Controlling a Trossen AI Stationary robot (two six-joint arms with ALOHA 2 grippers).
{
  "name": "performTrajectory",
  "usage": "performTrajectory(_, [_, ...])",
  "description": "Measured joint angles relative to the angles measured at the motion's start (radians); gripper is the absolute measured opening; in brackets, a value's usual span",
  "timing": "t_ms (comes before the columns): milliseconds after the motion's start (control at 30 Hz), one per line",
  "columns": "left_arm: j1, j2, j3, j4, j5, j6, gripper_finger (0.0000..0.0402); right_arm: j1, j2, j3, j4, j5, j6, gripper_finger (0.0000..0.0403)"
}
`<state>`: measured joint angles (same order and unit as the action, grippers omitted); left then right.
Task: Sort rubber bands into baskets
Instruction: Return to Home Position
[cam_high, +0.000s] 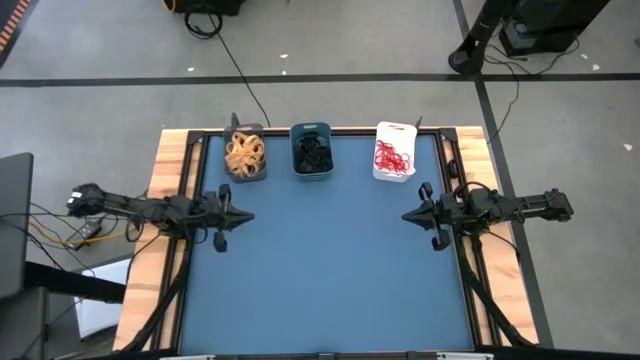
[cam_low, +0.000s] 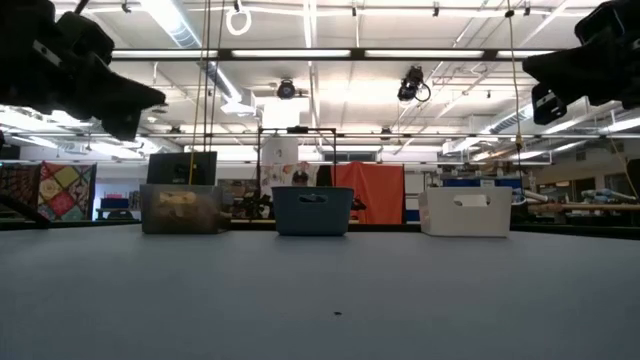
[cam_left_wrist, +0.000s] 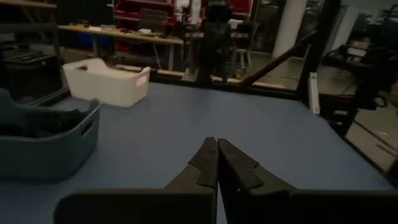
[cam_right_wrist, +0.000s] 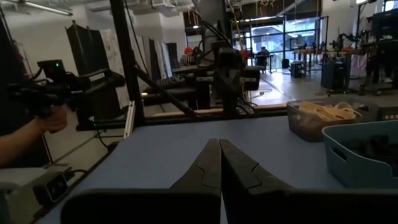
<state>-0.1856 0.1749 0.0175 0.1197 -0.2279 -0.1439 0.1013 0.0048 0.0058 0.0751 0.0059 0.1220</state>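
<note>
Blue tabletop (cam_high: 320, 270) carries three baskets (cam_high: 312, 177); left gripper (cam_high: 247, 216) and right gripper (cam_high: 407, 214) hover pinched closed (both empty).

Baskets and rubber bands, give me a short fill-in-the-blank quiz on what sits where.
The red rubber bands lie in the ____ basket.
The teal basket holds ____ rubber bands.
The left gripper and the right gripper both have their fingers ____.
Missing words: white; black; shut.
</note>
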Motion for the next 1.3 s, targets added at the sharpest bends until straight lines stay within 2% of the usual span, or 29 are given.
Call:
performTrajectory(200, [0.0, -0.173, 0.048, -0.187, 0.001, 0.01, 0.001, 0.0, -0.001, 0.0, 0.001, 0.001, -0.009, 0.0005])
performTrajectory(433, [-0.002, -0.176, 0.038, -0.199, 0.004, 0.005, 0.001, 0.0, -0.001, 0.0, -0.004, 0.024, -0.026, 0.0005])
performTrajectory(533, [-0.002, -0.174, 0.01, -0.133, 0.005, 0.032, 0.001, 0.0, -0.001, 0.0, -0.022, 0.065, -0.028, 0.0005])
performTrajectory(567, [-0.003, -0.175, -0.007, -0.085, 0.007, 0.053, 0.001, 0.0, -0.001, 0.0, -0.018, 0.063, -0.028, 0.0005])
performTrajectory(667, [-0.003, -0.175, -0.009, -0.082, 0.011, 0.086, 0.001, 0.0, -0.001, 0.0, -0.019, 0.052, -0.028, 0.0005])
performTrajectory(967, [-0.007, -0.175, -0.009, -0.088, 0.031, 0.048, 0.001, 0.0, 0.004, 0.0, -0.053, 0.03, -0.041, 0.0007])
performTrajectory(1300, [-0.006, -0.161, -0.009, -0.085, 0.014, 0.04, 0.001, 0.0, 0.004, 0.0, -0.054, 0.027, -0.092, 0.0032])
